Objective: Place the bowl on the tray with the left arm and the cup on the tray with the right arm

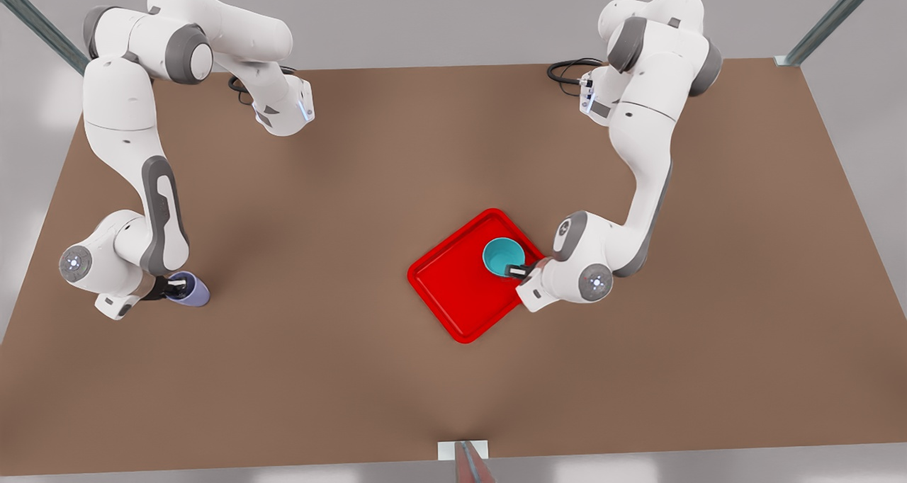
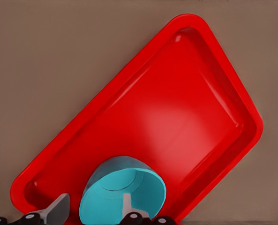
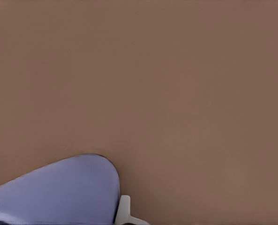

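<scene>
Left arm [image 1: 648, 164]: white, grey-jointed, folded down from its base at the table's [image 1: 354, 370] far edge, wrist bent low over the table. Left tool [image 1: 515, 269]: black, two fingers astride a rim, one finger [image 2: 126, 206] inside, one finger [image 2: 59, 208] outside.
Right arm [image 1: 134, 171]: white, elbow raised, forearm dropped to the table. Right tool [image 1: 172, 285]: black, low at the table; finger spacing not discernible.

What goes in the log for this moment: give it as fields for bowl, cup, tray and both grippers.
bowl: teal bowl over the tray, its wall between the left gripper's fingers
cup: lavender cup on the table, off the tray
tray: red tray, mid-table
left gripper: open astride bowl rim
right gripper: at the cup rim, one finger inside; closure unclear
</scene>
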Available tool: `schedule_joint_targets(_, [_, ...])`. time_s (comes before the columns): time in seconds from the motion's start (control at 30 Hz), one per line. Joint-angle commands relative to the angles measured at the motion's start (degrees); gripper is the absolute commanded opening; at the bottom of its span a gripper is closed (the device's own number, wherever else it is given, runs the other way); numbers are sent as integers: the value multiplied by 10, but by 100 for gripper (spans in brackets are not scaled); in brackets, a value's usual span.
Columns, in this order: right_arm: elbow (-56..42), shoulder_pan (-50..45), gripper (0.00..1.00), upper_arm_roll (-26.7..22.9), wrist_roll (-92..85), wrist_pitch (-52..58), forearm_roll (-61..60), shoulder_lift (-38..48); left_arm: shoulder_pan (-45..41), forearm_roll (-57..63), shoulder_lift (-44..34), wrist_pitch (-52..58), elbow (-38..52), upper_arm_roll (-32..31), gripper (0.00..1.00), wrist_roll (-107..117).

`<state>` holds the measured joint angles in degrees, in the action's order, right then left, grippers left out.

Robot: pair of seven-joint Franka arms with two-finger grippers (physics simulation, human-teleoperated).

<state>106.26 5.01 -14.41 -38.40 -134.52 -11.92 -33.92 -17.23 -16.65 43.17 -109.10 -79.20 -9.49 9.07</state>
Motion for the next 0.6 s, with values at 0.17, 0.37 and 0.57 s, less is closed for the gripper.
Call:
schedule_joint_targets(0.17, [1,-8,21,0,6,2,2,8,4,61,-43,49,30,127,100,-30])
schedule_joint_targets(0.37, [16,-23,21,4,10,6,4,63,1,160,-187,145,38,212,100,-92])
schedule_joint_targets(0.57, [47,-98,21,47,178,65,6,148,67,224,-259,169,42,113,100,-90])
